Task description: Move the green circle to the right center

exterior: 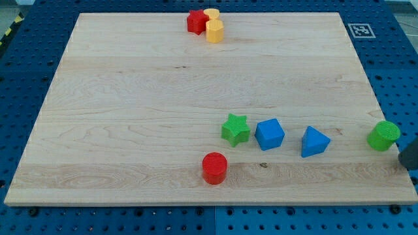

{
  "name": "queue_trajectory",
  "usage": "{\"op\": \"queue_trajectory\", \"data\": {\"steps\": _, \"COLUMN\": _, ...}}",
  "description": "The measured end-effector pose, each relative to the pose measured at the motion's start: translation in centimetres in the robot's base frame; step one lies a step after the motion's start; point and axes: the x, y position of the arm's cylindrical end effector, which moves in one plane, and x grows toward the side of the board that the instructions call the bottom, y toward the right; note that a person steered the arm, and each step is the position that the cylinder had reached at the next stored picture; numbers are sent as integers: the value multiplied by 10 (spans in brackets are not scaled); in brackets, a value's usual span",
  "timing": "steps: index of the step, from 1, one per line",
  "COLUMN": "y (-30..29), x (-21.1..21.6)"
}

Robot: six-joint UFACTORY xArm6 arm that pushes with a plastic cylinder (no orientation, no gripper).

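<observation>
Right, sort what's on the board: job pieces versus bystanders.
For the job:
green circle, at the view's right edge
my tip, just right of and below it

Lying about:
green star
blue cube
blue triangle
red circle
red star
two yellow blocks

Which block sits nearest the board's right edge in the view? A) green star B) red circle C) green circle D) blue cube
C: the green circle sits at the board's right edge, to the view's right of the blue triangular block, blue cube and green star; my tip is not clearly visible.
</observation>
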Motion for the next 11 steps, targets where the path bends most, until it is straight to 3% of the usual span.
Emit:
{"op": "queue_trajectory", "data": {"steps": 6, "y": -27, "x": -68}}
{"op": "queue_trajectory", "data": {"steps": 11, "y": -40, "x": -61}}
